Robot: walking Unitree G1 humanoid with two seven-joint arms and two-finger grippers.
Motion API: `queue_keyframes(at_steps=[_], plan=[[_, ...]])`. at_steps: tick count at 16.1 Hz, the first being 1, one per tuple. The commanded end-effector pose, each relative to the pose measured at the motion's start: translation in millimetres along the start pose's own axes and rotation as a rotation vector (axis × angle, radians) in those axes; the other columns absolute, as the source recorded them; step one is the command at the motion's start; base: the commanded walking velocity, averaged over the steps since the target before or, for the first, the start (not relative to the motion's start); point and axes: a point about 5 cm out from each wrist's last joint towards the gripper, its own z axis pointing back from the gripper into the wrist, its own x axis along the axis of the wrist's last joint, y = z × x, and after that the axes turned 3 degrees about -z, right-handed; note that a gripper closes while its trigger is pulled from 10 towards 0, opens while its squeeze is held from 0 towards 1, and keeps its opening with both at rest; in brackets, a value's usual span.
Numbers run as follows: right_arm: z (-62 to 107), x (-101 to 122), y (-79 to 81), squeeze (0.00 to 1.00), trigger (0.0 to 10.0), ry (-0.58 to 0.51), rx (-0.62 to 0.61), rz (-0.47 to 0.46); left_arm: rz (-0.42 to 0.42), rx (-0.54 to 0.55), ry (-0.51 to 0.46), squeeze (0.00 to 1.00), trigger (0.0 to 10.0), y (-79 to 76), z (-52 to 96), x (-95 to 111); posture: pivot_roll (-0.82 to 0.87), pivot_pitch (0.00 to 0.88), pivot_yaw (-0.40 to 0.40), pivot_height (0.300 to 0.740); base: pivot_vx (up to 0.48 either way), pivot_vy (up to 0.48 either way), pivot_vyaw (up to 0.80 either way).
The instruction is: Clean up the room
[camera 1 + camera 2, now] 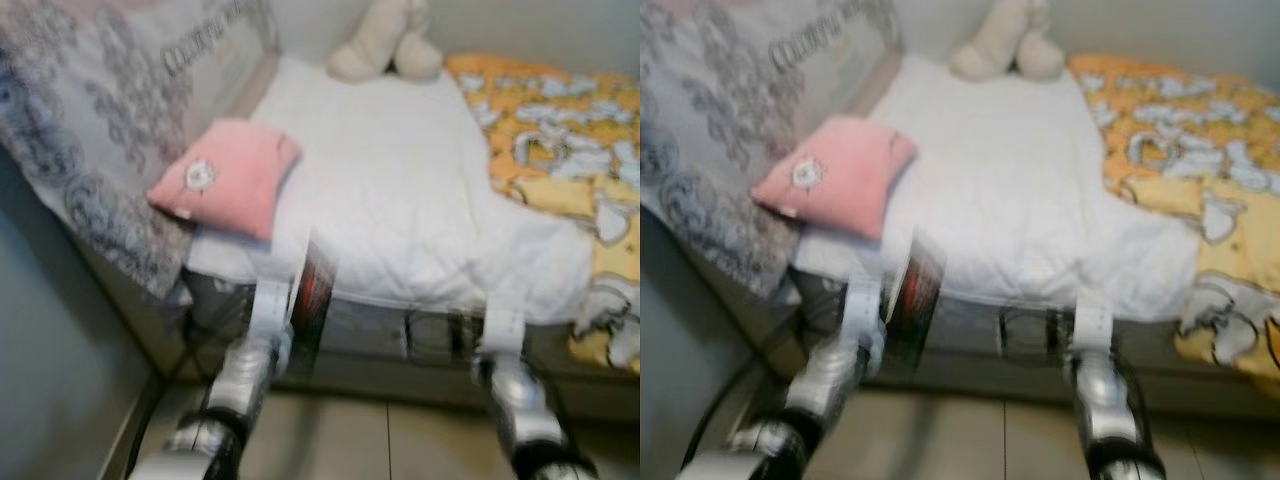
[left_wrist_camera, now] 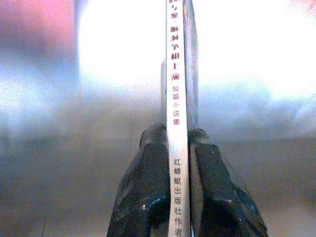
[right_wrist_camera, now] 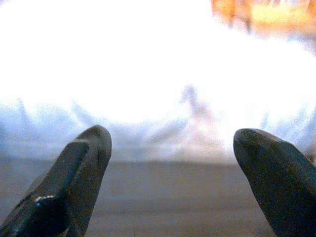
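The left claw (image 2: 178,148) is clamped on a book (image 2: 177,98), one finger on each cover, with the spine facing the wrist camera. In the head views the book (image 1: 312,290) stands upright at the near edge of the bed (image 1: 400,200), just below the pink pillow (image 1: 228,175).

It looks a thin paperback: light, stiff along the spine, but floppy at the open edge, with glossy covers that may slip. A pinch near the spine, as here, seems the safest hold; a grip further out would likely let it sag or fan open.

The right claw (image 3: 170,148) hangs spread wide and empty, near the bed's front edge, further right. A plush toy (image 1: 385,40) sits at the far end.
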Motion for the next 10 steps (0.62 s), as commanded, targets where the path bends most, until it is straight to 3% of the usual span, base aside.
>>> queue_keyframes(at_steps=[1,2,3,4,6,7,8,10], plan=[[7.6,37,-0.8,0.00,10.0,-0.205,-0.044,-0.029,0.005,0.006,-0.221,0.00,10.0,-1.8,-0.4,45,0.10,0.000,0.002,0.740,0.000,0.000,0.00],[17.0,65,-3.9,0.00,10.0,-0.346,-0.099,-0.047,0.000,0.029,-0.389,0.00,10.0,-2.4,7.1,81,0.10,0.000,0.001,0.740,0.000,0.000,0.00],[21.9,69,-6.9,0.00,10.0,-0.364,-0.135,-0.066,-0.027,0.074,-0.458,0.00,10.0,-0.3,12.9,94,0.10,0.000,-0.004,0.740,0.000,0.000,0.00],[26.8,66,-6.8,0.00,10.0,-0.352,-0.142,-0.091,-0.010,0.100,-0.470,0.00,10.0,1.6,15.9,94,0.10,0.000,-0.014,0.740,0.000,0.000,0.00],[38.4,54,-4.9,0.00,10.0,-0.341,-0.134,-0.078,-0.026,0.103,-0.447,0.00,10.0,0.5,19.5,78,0.10,0.000,-0.025,0.740,0.000,0.000,0.00],[53.9,46,-2.8,0.00,10.0,-0.328,-0.113,-0.047,0.011,0.124,-0.386,0.00,10.0,3.3,35.1,52,0.09,0.000,-0.025,0.740,0.000,0.000,0.00],[66.8,43,-1.2,0.00,10.0,-0.312,-0.092,-0.035,-0.019,0.089,-0.342,0.00,10.0,-0.1,49.9,38,0.08,0.000,-0.022,0.740,0.000,0.000,0.00],[76.0,41,-0.1,0.00,10.0,-0.286,-0.065,-0.027,-0.038,0.076,-0.318,0.00,10.0,-0.4,56.8,34,0.09,0.000,-0.026,0.740,0.000,0.000,0.00]])
